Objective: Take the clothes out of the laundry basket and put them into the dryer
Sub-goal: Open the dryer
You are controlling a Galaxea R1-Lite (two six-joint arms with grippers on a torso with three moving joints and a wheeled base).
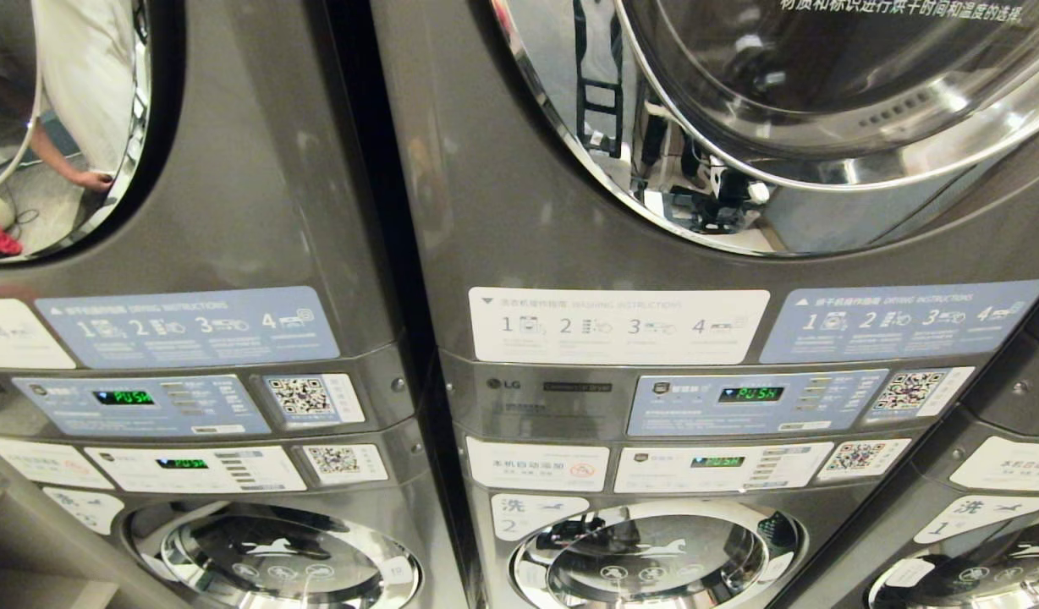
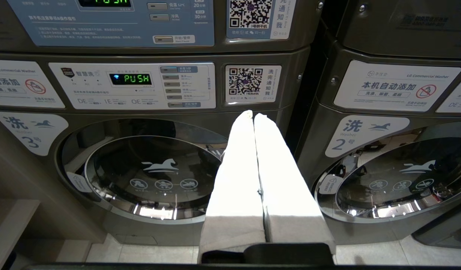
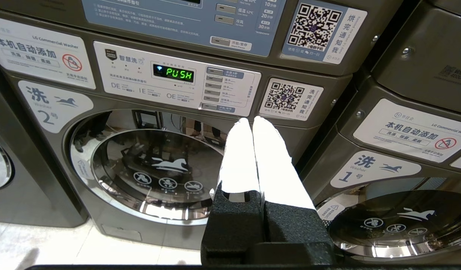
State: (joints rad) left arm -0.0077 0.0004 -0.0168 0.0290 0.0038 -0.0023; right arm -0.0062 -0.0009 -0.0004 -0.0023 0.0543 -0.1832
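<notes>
Head view is filled with stacked grey machines: the dryer [image 1: 824, 118] sits up top at right, its round chrome door shut, over a panel [image 1: 756, 402] glowing PUSH. No basket or clothes in sight, neither arm in the head view. Left gripper [image 2: 254, 114] hangs level before washer 3 [image 2: 151, 176], pointing at the machine fronts, jaws pressed together, nothing between them. Right gripper [image 3: 252, 119] sits the same way before washer 2 [image 3: 155, 172], white fingers [image 3: 270, 157] closed tight, empty. Both clear of the doors.
</notes>
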